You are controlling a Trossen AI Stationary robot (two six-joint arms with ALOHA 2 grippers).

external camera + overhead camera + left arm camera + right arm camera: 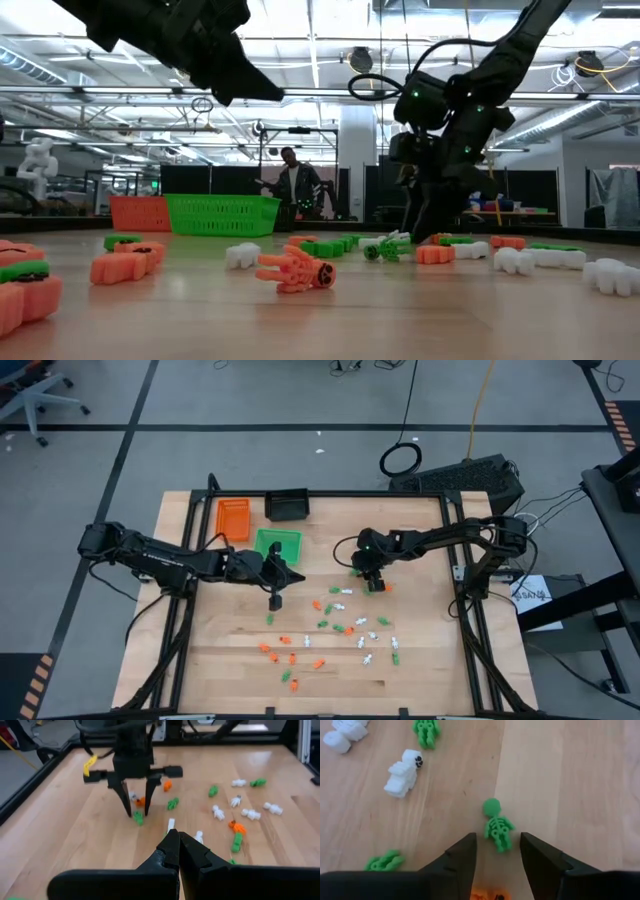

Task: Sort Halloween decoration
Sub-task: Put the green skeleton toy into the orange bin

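Wooden table (200,660) boards carry the Halloween decoration (330,630), tiny orange, green and white pieces scattered over the middle and near half. One green skeleton piece (497,827) lies flat between the spread fingers of the right gripper (372,582), untouched, with an orange piece just behind them. Orange tray (233,517), green tray (277,545) and black tray (287,506) sit toward the far-left corner. Beside the green tray, the left gripper (276,600) hangs pressed shut, holding nothing.

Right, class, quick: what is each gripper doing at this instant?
Left gripper: closed, holding nothing, raised above the table.
Right gripper: open, its fingers straddling a tiny green plastic skeleton figure, not gripping it.
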